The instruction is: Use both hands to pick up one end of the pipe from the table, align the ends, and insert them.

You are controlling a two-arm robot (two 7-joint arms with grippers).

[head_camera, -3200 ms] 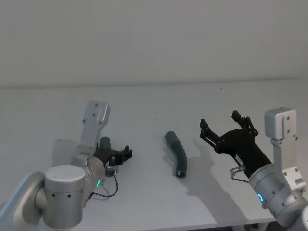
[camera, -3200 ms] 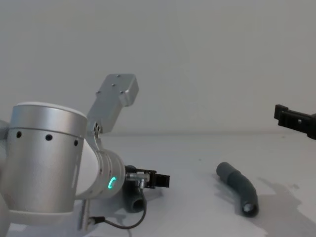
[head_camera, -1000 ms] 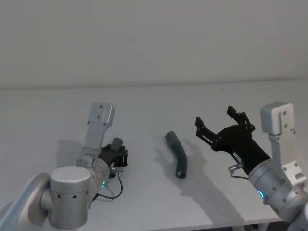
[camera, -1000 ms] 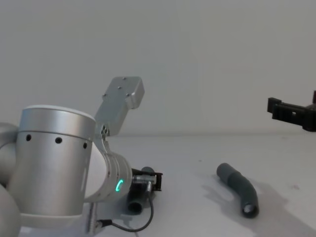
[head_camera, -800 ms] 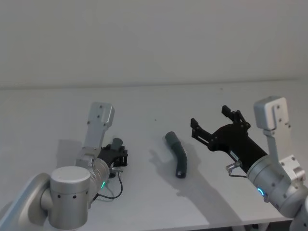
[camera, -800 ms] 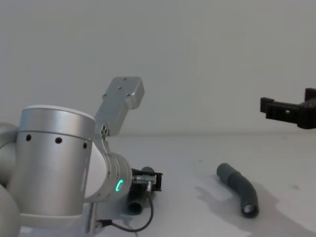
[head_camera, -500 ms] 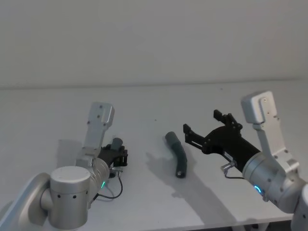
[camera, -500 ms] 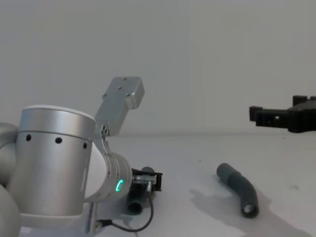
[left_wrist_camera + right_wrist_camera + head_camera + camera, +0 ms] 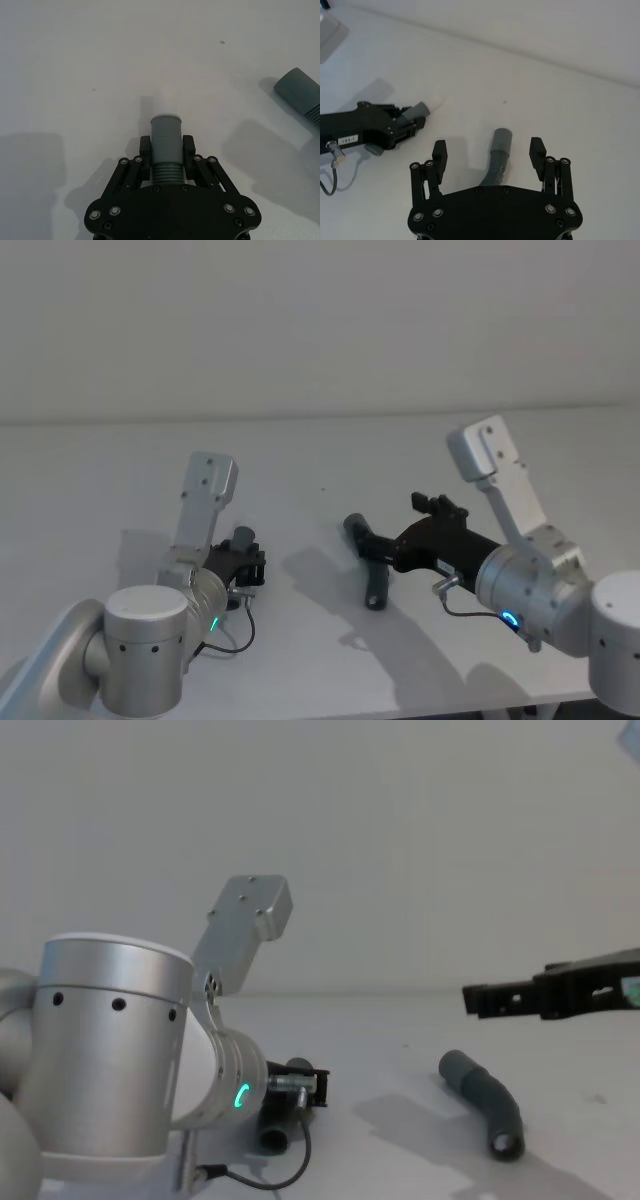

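One dark-grey pipe piece [image 9: 376,568] lies bent on the table [image 9: 300,460], its open end towards me [image 9: 505,1144]. My right gripper [image 9: 392,524] hovers just above it, open. In the right wrist view the piece's far cuff [image 9: 500,140] shows between the spread fingers [image 9: 439,151]. My left gripper [image 9: 252,562] rests low at the left, shut on the other pipe piece [image 9: 165,127]. That piece's grey cuff end [image 9: 434,104] sticks out past the fingers.
The table's back edge [image 9: 320,420] meets a plain wall. A thin cable [image 9: 240,635] loops on the table under the left wrist. Bare table lies between the two pipe pieces and towards the back.
My right gripper has swung left and down, from well right of the lying pipe piece to just over it, still open. The left arm and its piece have stayed put over the last second.
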